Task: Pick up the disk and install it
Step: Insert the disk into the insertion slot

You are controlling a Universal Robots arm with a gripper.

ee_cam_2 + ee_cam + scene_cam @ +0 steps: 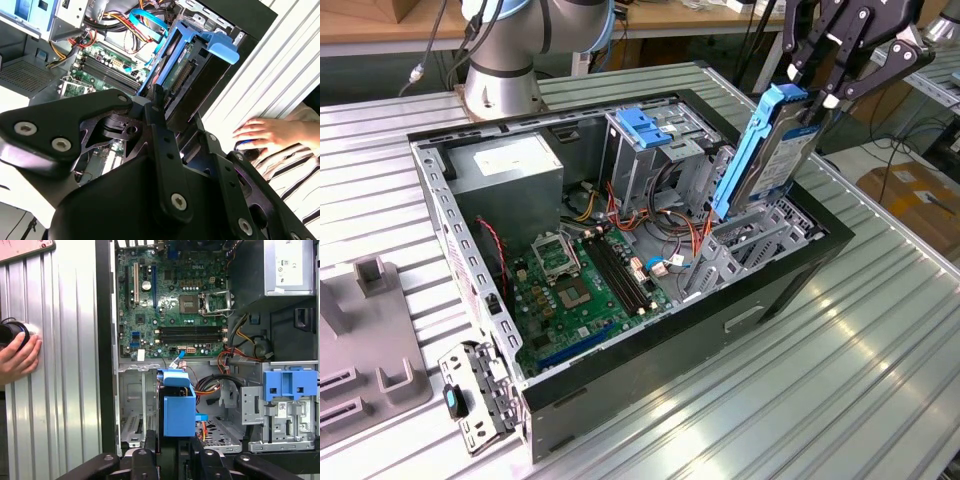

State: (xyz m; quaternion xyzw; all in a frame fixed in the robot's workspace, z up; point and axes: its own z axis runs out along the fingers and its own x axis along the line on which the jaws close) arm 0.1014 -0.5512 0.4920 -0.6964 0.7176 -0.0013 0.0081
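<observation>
The disk (765,150), a silver-grey drive in a light-blue carrier, stands steeply tilted at the exterior view's right end of the open computer case (670,335). Its lower end dips into the grey drive cage (750,250). My gripper (812,98) is shut on the disk's upper end, one black finger on each side. In the second wrist view the disk (190,75) shows its connector edge just beyond my gripper (177,112). In the first wrist view the blue carrier (179,407) sits between the fingers of my gripper (172,445), over the cage.
Inside the case lie the motherboard (580,290), a grey power-supply box (510,165), cables, and a second bay with a blue handle piece (645,125). A person's hand (265,132) rests on the ribbed table beside the case. A grey fixture (370,340) stands at the exterior view's left.
</observation>
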